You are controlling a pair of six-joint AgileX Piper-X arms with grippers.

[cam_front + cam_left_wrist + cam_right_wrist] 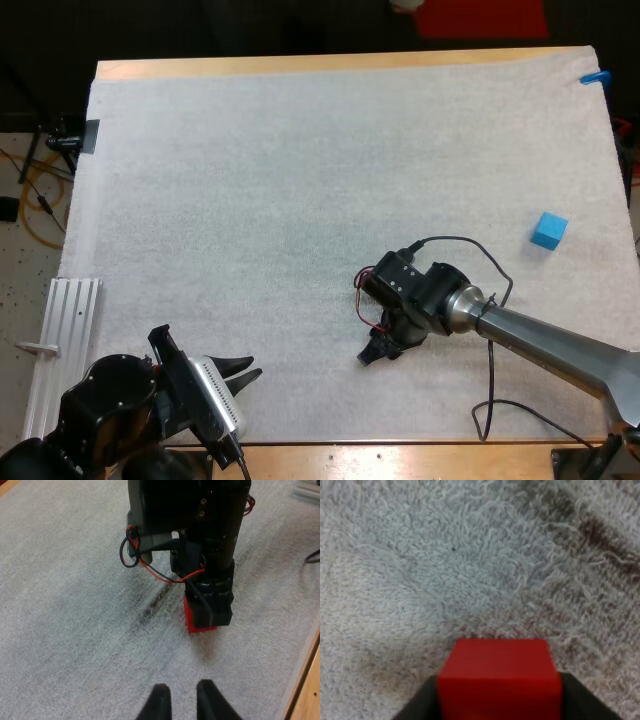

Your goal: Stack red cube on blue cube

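The red cube (499, 675) sits between the two black fingers (420, 705) of my right gripper (381, 349), which is shut on it from both sides, low over the white mat (300, 200). In the left wrist view the red cube (192, 618) shows under that gripper's tip, at or just above the mat. The blue cube (547, 230) rests alone on the mat far to the right. My left gripper (243, 371) hovers near the mat's front left edge, its fingers nearly shut, holding nothing (182, 702).
A white ribbed rail (62, 340) lies off the mat's left edge. The wooden table edge (400, 460) runs along the front. Open mat stretches between the right gripper and the blue cube.
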